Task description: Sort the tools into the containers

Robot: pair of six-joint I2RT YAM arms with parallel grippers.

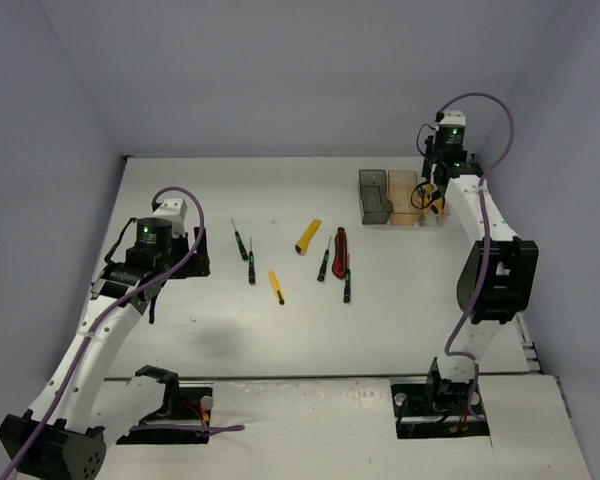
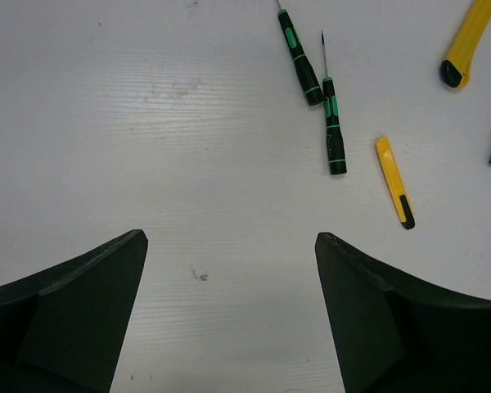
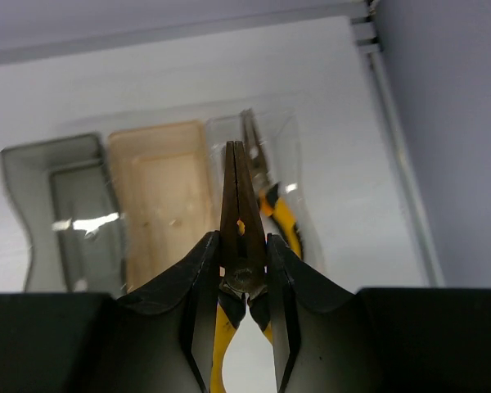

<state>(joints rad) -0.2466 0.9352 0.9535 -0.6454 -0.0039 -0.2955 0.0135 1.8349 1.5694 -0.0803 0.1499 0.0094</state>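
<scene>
My right hand tight on the pliers near the clear bin, frame centre; my left hand spread wide, free.

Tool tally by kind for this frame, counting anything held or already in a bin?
Screwdrivers: 4
Utility knives: 3 (2 yellow, 1 red)
Pliers: 2 (one in the right gripper, one in the clear bin)
Total: 9 tools
</scene>
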